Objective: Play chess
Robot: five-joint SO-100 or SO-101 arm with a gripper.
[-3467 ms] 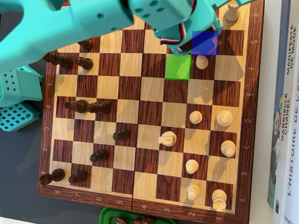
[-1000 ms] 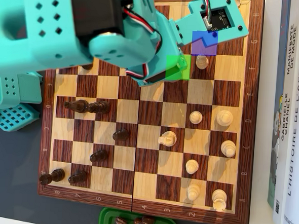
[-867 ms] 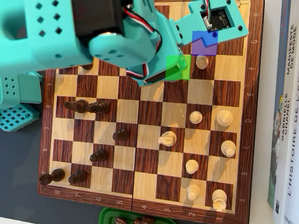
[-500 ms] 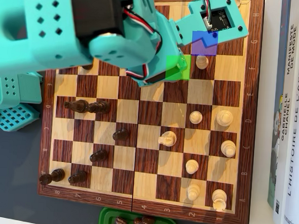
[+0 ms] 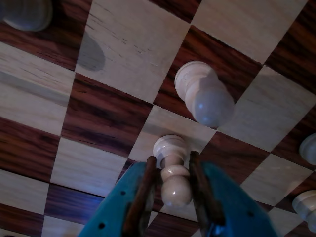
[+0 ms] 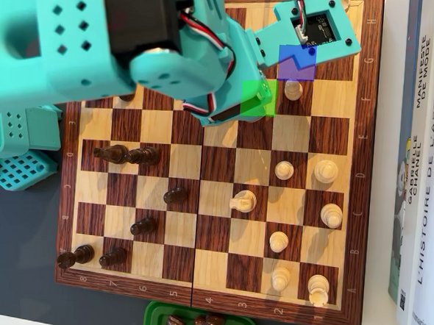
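Hugging a white pawn [image 5: 176, 190] from both sides: gripper [image 5: 173, 159] closed almost all the way, with both fingers [image 5: 143, 192] seeming to press on its head and neck. Standing on a light square of the board [image 6: 195, 286], base down, already carried here and set down. Hidden under the arm [image 6: 99, 45] in the overhead view, about where the green patch [image 6: 297, 62] lies.

Could slip out if lifted too fast — smooth round head, only a thin hold on it. Could tip over if dragged sideways before the hand comes up. Could also bump the second pawn [image 5: 202, 94] [image 6: 293, 90], one square away and taller-looking in the wrist view, so best to go straight up first. Might drop and knock other pieces down if still held when the hand goes up.

On the pawn's square, a green patch [image 6: 256, 98], corner to corner with the blue one. Farther from the pawn, more white pieces [image 6: 325, 171]. Well apart from it, dark pieces [image 6: 174, 195] across the board. Off the board, books [image 6: 422, 182] along one side and a green tray [image 6: 156, 313] of taken pieces, far from the pawn — nothing there to get in the way.
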